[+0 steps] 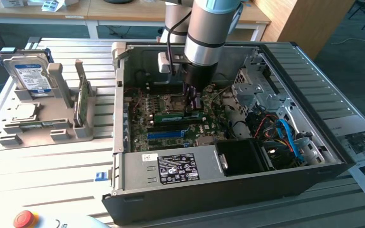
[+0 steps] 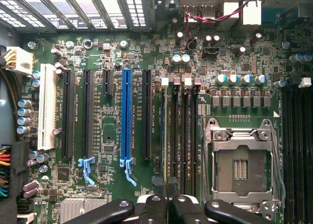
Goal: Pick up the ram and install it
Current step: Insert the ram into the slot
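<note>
My gripper (image 1: 193, 107) reaches down into the open computer case (image 1: 309, 183), over the motherboard (image 1: 146, 124). It is shut on the ram (image 1: 171, 114), a narrow green stick lying level along the memory slots beside the CPU socket (image 1: 171, 100). In the wrist view the black fingers (image 2: 154, 208) meet at my gripper (image 2: 167, 204), and the ram (image 2: 165, 136) runs edge-on away from them as a thin line. It lies over the memory slot nearest the black expansion slot (image 2: 146, 114). I cannot tell whether the stick is seated in the slot or just above it.
A grey holder (image 1: 40, 130) on the exterior view's left carries a blue-labelled hard drive (image 1: 29, 73), an upright green card (image 1: 81, 97) and a chip (image 1: 21, 112). The power supply (image 1: 169, 168), drive cage (image 1: 255, 88) and cables (image 1: 287, 135) crowd the case. A red stop button (image 1: 24, 218) sits at the front.
</note>
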`<state>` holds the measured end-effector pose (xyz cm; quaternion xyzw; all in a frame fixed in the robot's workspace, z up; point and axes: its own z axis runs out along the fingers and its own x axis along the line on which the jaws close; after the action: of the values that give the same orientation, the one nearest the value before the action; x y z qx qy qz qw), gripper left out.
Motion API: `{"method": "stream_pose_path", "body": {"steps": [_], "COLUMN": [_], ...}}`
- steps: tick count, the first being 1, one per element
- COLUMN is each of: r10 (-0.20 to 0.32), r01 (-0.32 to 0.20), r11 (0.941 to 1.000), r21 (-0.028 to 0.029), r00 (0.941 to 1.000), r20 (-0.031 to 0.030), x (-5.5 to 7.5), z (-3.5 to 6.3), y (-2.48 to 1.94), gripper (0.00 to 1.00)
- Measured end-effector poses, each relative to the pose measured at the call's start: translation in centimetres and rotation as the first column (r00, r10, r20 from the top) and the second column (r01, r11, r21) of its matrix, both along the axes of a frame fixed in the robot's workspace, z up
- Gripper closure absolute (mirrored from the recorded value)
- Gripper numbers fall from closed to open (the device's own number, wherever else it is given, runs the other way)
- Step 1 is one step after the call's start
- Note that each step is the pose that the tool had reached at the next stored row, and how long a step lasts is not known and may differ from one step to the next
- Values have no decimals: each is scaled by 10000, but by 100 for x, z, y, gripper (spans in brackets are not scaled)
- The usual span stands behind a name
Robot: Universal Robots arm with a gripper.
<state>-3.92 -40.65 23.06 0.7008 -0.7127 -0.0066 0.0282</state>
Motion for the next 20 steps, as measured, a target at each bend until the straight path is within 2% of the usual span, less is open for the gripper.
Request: {"method": "stream_pose_path", "body": {"steps": [7, 20], "r10": [-1, -1], "r01": [1, 1], "r11": [10000, 10000], "r21": [0, 5], "r00": [10000, 10000], "r20": [-1, -14], "x": [-5, -4], "z": [-36, -30], "y": [0, -1], "gripper": [88, 88]}}
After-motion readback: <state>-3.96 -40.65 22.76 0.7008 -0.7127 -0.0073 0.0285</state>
